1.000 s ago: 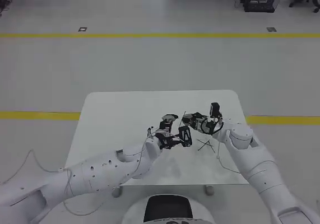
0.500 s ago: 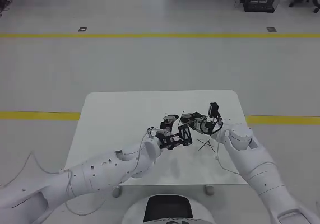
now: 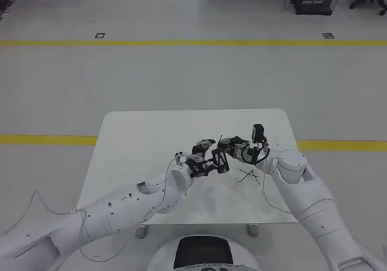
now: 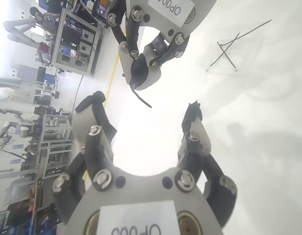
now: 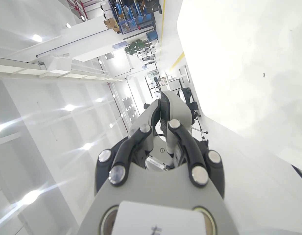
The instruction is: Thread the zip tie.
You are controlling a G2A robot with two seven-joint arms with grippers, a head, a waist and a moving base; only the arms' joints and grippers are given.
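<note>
My right gripper (image 4: 138,79) is shut on a thin black zip tie (image 4: 141,98), and a short end of it sticks out past the fingertips. My left gripper (image 4: 143,106) stands open just beneath that end, one finger (image 4: 93,106) on each side and touching nothing. From above, both grippers meet over the middle of the white table (image 3: 139,142): the left gripper (image 3: 213,155) faces the right gripper (image 3: 224,144), and the zip tie (image 3: 220,139) shows as a fine line. In the right wrist view the right gripper (image 5: 162,100) has its fingers pressed together.
Three spare zip ties (image 3: 249,176) lie crossed on the table near the right arm; they also show beyond the grippers as spare zip ties (image 4: 226,50). The table's far and left parts are bare. A yellow floor line (image 3: 37,139) runs behind the table.
The two grippers have closed the gap between them: the left one stayed almost in place, and the right one shifted slightly left with the zip tie.
</note>
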